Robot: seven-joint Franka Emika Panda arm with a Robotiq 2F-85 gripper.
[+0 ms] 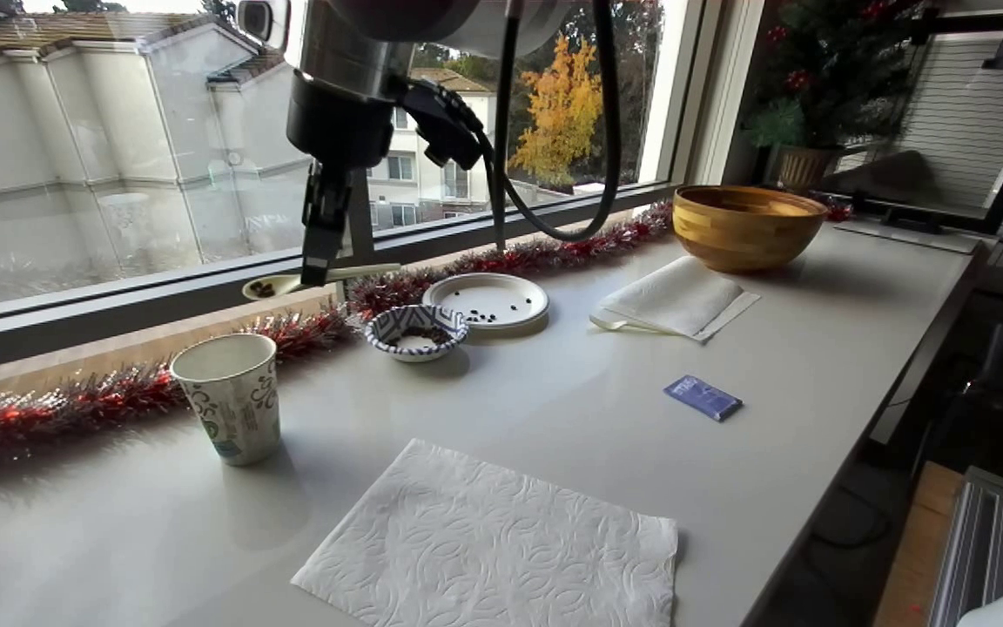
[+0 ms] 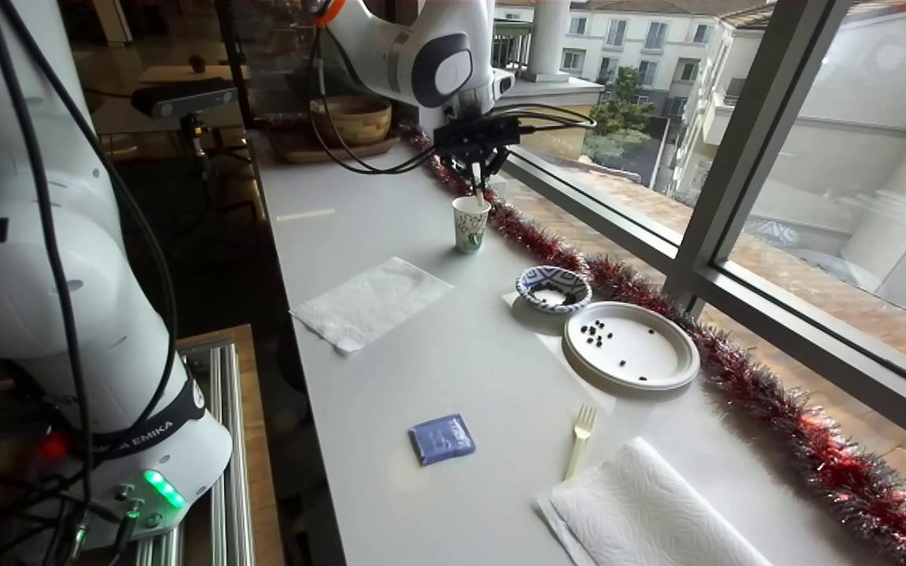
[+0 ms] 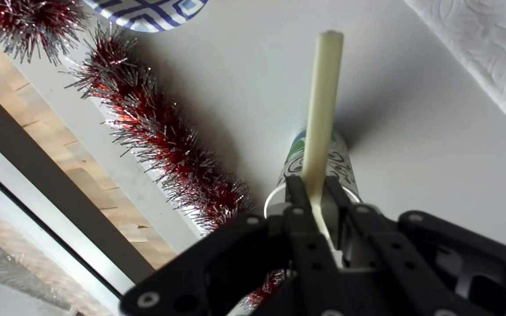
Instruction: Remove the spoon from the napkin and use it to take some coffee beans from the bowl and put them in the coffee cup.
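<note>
White table (image 1: 536, 401), claw (image 3: 315, 181) clamped on spoon (image 3: 322, 118), its coffee beans (image 1: 264, 289) hidden from wrist view

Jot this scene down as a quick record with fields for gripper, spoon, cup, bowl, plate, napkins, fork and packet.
gripper: shut on the plastic spoon, by its handle
spoon: held off the white tabletop, a few coffee beans in its scoop
paper coffee cup: upright; bottom inside not visible
patterned paper bowl: coffee beans inside
paper plate: beside the patterned paper bowl, coffee beans scattered on it
textured paper napkin: lying flat
folded napkin: partly covers the plastic fork
blue packet: flat, lettering illegible
next: probably tipping the spoon into the cup
</note>
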